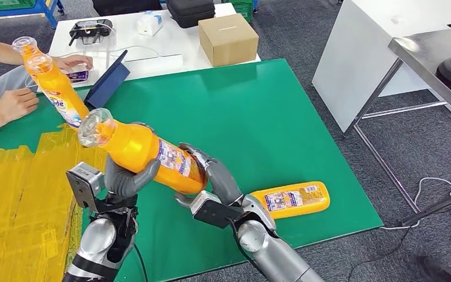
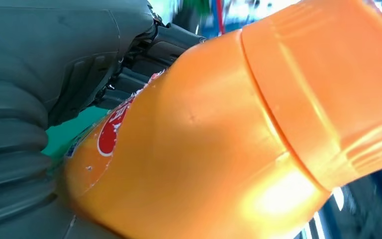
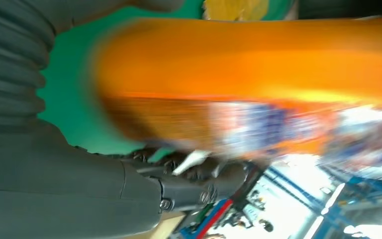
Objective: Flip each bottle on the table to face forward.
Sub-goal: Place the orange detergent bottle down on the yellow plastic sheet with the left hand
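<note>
Head view: held bottle (image 1: pixel 147 154), orange, tilted, clear cap toward upper left, at lower centre above the green surface (image 1: pixel 258 111). Left hand (image 1: pixel 130 178) clasps its upper body; right hand (image 1: pixel 214 179) is open around its base. Second bottle (image 1: pixel 290 200) lies flat at lower right. Third bottle (image 1: pixel 50 79) stands tilted at upper left, near a person's hand (image 1: pixel 14 103).

Left wrist view: fingers (image 2: pixel 144 59) pressed against the orange body.

Right wrist view: blurred; fingers (image 3: pixel 199 184) beside the label.
</note>
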### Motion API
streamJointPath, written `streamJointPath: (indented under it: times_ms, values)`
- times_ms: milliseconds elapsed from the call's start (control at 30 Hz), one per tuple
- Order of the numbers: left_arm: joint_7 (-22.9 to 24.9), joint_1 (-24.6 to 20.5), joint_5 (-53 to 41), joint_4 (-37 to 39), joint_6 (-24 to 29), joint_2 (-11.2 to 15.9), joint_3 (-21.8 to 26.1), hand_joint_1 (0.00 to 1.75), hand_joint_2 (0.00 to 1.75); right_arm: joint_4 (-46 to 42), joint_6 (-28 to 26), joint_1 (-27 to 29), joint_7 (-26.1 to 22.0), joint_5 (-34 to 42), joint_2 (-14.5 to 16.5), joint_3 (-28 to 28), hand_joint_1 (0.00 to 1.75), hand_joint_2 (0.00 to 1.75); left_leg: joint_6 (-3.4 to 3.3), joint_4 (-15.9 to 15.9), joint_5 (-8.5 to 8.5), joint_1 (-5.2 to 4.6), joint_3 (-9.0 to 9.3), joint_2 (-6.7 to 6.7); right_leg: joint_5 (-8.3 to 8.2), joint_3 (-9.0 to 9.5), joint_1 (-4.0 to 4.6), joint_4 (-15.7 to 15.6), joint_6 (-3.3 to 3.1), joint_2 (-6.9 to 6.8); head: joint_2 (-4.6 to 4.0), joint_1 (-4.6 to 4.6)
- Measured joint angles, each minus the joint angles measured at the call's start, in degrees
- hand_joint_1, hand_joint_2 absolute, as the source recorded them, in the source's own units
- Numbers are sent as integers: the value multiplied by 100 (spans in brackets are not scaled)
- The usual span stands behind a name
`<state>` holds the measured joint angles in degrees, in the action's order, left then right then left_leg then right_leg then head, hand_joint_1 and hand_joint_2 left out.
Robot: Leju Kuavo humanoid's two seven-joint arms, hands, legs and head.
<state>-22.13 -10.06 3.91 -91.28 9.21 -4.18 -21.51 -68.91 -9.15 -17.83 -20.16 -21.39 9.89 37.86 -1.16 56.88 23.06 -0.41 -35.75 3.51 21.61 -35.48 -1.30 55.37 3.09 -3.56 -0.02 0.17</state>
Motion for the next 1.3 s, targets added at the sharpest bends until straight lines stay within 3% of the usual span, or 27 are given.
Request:
streamJointPath:
  times_ms: [133, 300, 500, 600, 700, 767, 933, 1133, 1300]
  values:
    - [-14, -55, -875, -67, 458, 99, 71, 175, 175, -252, -118, 206, -76, 110, -96, -104, 0, 175, 0, 0, 0, 0, 0, 0, 0, -1, 1, 0, 0, 0, 0, 0]
    - [337, -137, -3924, -74, 1862, 280, 127, 175, 175, -1073, -189, 590, -226, 301, -228, -351, 0, 175, 0, 0, 1, 0, -1, 1, 1, -2, 0, 0, -1, 1, 0, 0]
    - [590, -206, -4631, -69, 2094, 387, 197, 175, 175, -1651, -203, 786, -277, 339, -338, -489, 0, 175, 0, 0, 0, 0, -1, 1, 0, -3, 0, 0, 0, 1, 0, 0]
    - [1350, -354, -6124, 66, 2101, 501, 222, 175, 175, -1966, -309, 927, -421, 401, -374, -565, 0, 175, -1, 0, -2, 0, -2, -1, 0, -3, 0, 0, 0, -3, 0, 1]
    - [2709, -630, -8542, 433, 1806, 779, 234, 175, 175, -2449, -547, 1091, -517, 305, -420, -658, 0, 175, 0, 0, -3, 0, -1, 7, -3, -5, 1, 0, -2, 3, 0, 1]
    - [3388, -826, -9322, 761, 1422, 1002, 168, 175, 175, -2750, -777, 1179, -532, 82, -451, -707, 0, 175, 1, 0, -4, 1, -1, 17, -4, -8, 2, 0, -2, 9, 0, 1]
    - [3919, -1296, -9387, 1750, 631, 1412, -20, 175, 175, -3303, -1163, 1271, -499, -328, -520, -734, 0, 175, 5, 0, -8, 3, -1, 22, -4, -10, 5, 1, -4, 14, 0, 1]
    - [3510, -1826, -9102, 3023, 446, 1544, 127, 175, 175, -3601, -1363, 1275, -483, -391, -556, -732, 0, 175, 6, 0, -10, 2, -2, 21, -5, -8, 3, 2, -3, 14, 0, 3]
    - [3577, -2119, -9117, 3734, 239, 1559, 263, 175, 175, -3655, -1388, 1215, -409, -443, -576, -708, 0, 175, 6, 0, -9, 3, -3, 20, -5, -8, 4, 2, -3, 14, 0, 2]
